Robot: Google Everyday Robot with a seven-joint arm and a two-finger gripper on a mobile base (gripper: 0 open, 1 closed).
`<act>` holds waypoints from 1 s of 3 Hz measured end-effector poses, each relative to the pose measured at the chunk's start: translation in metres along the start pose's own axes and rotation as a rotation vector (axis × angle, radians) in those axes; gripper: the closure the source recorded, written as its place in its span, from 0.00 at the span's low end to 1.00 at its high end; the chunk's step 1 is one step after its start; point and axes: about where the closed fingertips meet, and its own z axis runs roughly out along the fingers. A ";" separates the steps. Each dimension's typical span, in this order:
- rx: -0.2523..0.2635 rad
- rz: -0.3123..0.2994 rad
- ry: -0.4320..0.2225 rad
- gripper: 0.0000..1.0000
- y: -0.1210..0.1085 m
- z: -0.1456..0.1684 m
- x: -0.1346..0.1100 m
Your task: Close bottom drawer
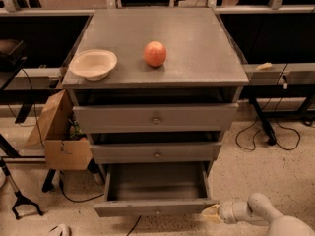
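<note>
The bottom drawer (155,208) is the lowest of three grey drawers in a cabinet and stands pulled far out, its shallow grey box empty. Its flat front panel faces me with a small knob (158,211) at the middle. My gripper (210,213) comes in from the lower right on a white arm (256,213). Its tip is at the right end of the drawer's front panel, touching or nearly touching it. The two drawers above, the middle drawer (156,153) and the top drawer (155,118), stick out a little.
On the cabinet top (197,53) sit a beige bowl (93,64) and a round orange-pink fruit (155,53). A cardboard box (56,132) stands to the cabinet's left. Black cables (268,139) lie on the floor at the right. Table legs stand at the left and right.
</note>
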 end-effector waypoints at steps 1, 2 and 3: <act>0.013 -0.013 -0.017 0.58 -0.002 0.006 -0.012; 0.012 -0.013 -0.017 0.35 -0.001 0.006 -0.012; 0.010 -0.018 -0.017 0.11 -0.002 0.011 -0.016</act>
